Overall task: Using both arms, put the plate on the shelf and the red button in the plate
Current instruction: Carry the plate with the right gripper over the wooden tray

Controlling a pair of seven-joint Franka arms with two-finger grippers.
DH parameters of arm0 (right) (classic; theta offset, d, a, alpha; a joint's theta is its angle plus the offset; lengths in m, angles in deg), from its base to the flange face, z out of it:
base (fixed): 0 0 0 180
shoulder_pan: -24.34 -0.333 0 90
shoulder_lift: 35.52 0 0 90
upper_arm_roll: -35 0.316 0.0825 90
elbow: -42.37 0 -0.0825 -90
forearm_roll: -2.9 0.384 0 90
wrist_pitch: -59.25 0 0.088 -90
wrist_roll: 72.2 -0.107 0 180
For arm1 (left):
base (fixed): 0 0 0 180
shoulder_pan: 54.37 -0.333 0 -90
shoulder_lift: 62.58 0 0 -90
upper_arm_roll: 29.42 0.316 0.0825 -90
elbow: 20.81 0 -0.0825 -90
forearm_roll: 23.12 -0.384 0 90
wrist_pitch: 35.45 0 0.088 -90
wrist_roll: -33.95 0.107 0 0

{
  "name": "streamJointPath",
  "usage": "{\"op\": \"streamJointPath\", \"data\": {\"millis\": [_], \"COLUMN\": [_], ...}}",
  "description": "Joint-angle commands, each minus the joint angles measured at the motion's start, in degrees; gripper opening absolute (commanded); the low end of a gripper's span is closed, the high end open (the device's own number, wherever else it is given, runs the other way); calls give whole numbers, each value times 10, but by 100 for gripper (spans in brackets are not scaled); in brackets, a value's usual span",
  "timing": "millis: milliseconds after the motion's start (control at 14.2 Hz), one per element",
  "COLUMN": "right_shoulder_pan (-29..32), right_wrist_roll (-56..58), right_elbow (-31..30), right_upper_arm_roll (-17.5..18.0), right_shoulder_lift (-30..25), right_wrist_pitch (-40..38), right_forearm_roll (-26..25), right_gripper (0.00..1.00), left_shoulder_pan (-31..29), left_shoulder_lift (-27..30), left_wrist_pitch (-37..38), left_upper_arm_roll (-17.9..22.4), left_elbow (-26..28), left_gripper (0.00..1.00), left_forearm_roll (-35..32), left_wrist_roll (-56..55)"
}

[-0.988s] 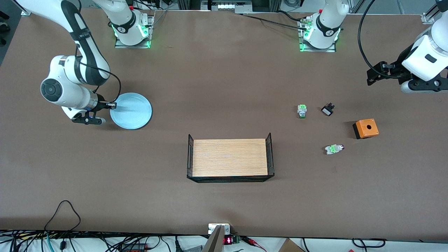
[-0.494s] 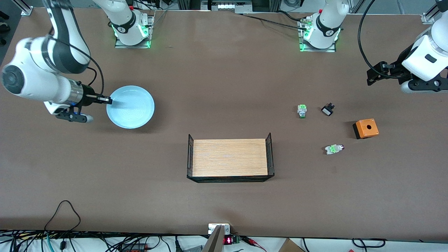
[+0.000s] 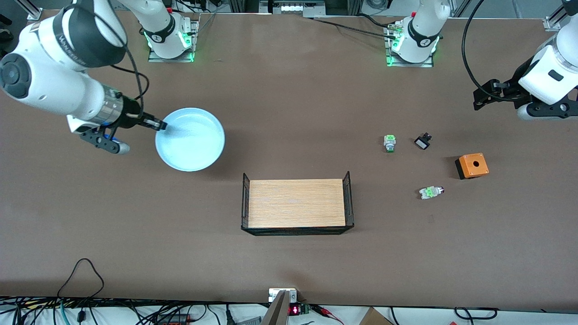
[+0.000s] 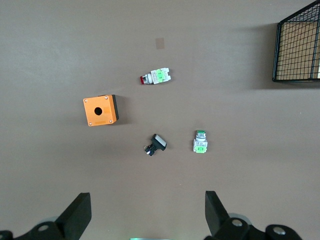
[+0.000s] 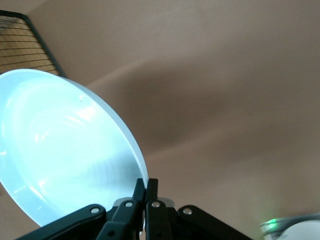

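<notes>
The light-blue plate (image 3: 192,140) hangs tilted in the air over the table toward the right arm's end, beside the wooden rack. My right gripper (image 3: 159,126) is shut on its rim. The right wrist view shows the plate (image 5: 65,150) pinched at its edge between the two black fingers of the right gripper (image 5: 145,186). The red button (image 3: 431,192) lies on its side on the table toward the left arm's end, and it also shows in the left wrist view (image 4: 156,77). My left gripper (image 3: 485,95) waits high over that end, open and empty (image 4: 147,210).
A wooden rack with black mesh ends (image 3: 295,203) stands mid-table, nearer the front camera than the plate. Near the red button are an orange box (image 3: 472,165), a green-tipped button (image 3: 389,143) and a black-and-white switch (image 3: 422,141). Cables run along the front edge.
My right arm has lifted the plate off the table and carried it toward the rack. The left arm has not moved.
</notes>
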Motion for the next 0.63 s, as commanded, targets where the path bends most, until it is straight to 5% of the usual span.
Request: {"op": "streamJointPath", "data": {"millis": [0,564], "right_shoulder_pan": [-40,-98], "right_wrist_roll": [-88,-212], "right_elbow": [31,93], "right_upper_arm_roll": [-4,-4], "right_shoulder_lift": [6,60], "right_wrist_pitch": [-9,32], "right_forearm_roll": [16,20], "right_gripper": [0,0], "left_shoulder_pan": [-2,-2], "left_shoulder_lift": [-7,-7], "left_wrist_pitch": [9,8], "left_upper_arm_roll": [1,1], "left_elbow": [-17,-17], "left_gripper": [100,100], "left_forearm_roll": [2,2], "left_wrist_roll": [10,10]}}
